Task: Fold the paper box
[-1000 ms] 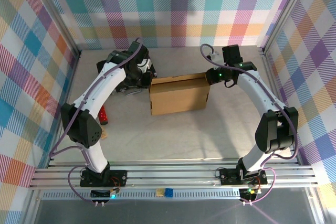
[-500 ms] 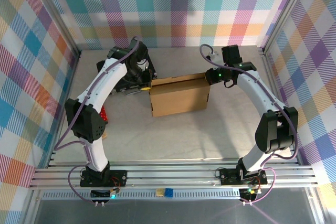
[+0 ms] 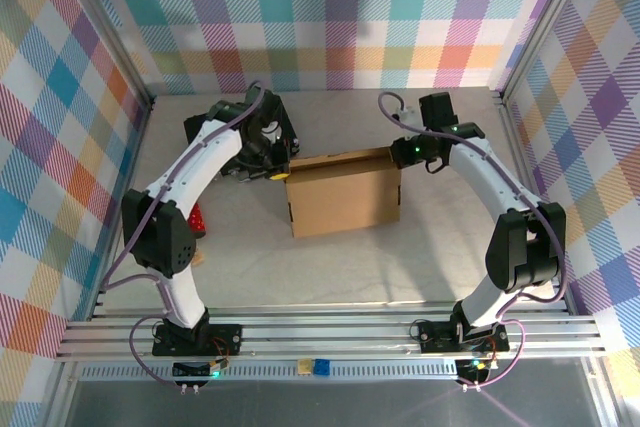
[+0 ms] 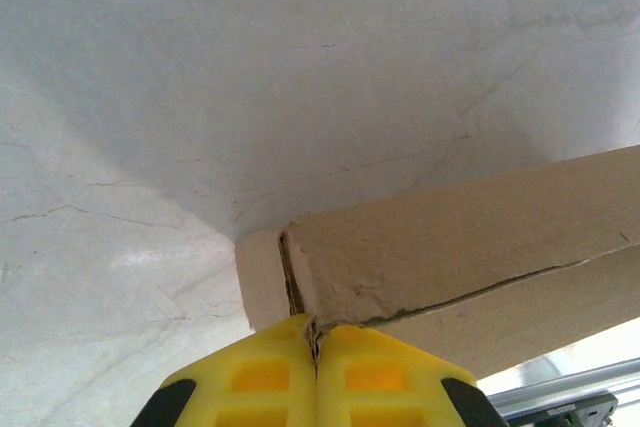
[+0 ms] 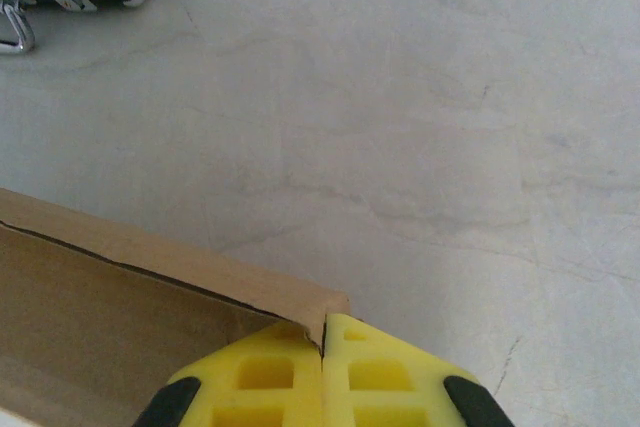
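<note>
Currently paper box (image 3: 343, 197) rests on table (image 3: 330, 267). L gripper (image 4: 316, 332) jaws pressed together, tips touching far-left corner; R gripper (image 5: 323, 332) likewise closed up, at far-right corner.

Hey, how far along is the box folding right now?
Mostly done, it seems: the box already stands as a shallow rectangle with its top open. In hand: the left tool and right tool, both shut, sit at its two far corners, where dark seam lines show between panels. Left, probably: seating those corners or tabs fully, then backing away.
</note>
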Motion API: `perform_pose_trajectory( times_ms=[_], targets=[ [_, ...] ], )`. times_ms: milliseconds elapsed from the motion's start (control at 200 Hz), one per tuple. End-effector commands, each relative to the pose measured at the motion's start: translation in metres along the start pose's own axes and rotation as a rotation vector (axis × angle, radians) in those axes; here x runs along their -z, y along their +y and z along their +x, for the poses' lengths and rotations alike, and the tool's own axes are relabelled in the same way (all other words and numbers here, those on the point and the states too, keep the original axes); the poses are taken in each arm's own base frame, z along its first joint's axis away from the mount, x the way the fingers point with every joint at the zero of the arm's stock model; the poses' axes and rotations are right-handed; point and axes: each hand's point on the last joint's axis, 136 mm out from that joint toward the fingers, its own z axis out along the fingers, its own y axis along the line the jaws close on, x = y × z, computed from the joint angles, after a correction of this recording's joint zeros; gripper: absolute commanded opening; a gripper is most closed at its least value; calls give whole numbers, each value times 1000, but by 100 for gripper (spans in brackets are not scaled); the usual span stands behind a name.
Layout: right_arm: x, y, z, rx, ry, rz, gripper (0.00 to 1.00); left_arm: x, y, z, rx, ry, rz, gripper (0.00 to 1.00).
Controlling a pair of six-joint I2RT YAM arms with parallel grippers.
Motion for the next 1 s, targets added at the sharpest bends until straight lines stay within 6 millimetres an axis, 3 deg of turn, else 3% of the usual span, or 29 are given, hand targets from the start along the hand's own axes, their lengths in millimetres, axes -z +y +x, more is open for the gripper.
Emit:
perform_pose_trajectory(
  times_ms=[0, 145, 395, 515, 625, 740, 820, 890, 995],
  targets=[
    [6, 10, -1, -1, -39, -23, 0, 9, -12, -3, -14, -70, 67, 0],
    [10, 9, -4, 20, -105, 0, 0, 8, -11, -4, -29, -125, 80, 0],
    [10, 5, 2, -8, -130, 25, 0, 27, -9, -1, 53, -181, 95, 41],
    [8, 5, 5, -13, -130, 23, 0, 43, -8, 3, 149, -206, 117, 45],
    [9, 5, 5, -13, -139, 23, 0, 60, 1, 6, 359, -274, 142, 48],
    [11, 6, 3, -10, -148, 24, 0, 82, 29, 22, 733, -319, 85, 62],
    [12, 6, 2, -7, -156, 25, 0, 96, 25, 27, 918, -369, 191, 71],
    [12, 6, 2, -6, -157, 25, 0, 97, 27, 34, 1107, -368, 257, 99],
    [13, 6, 2, -3, -161, 24, 0, 87, 11, 30, 1258, -312, 382, 100]
  ],
)
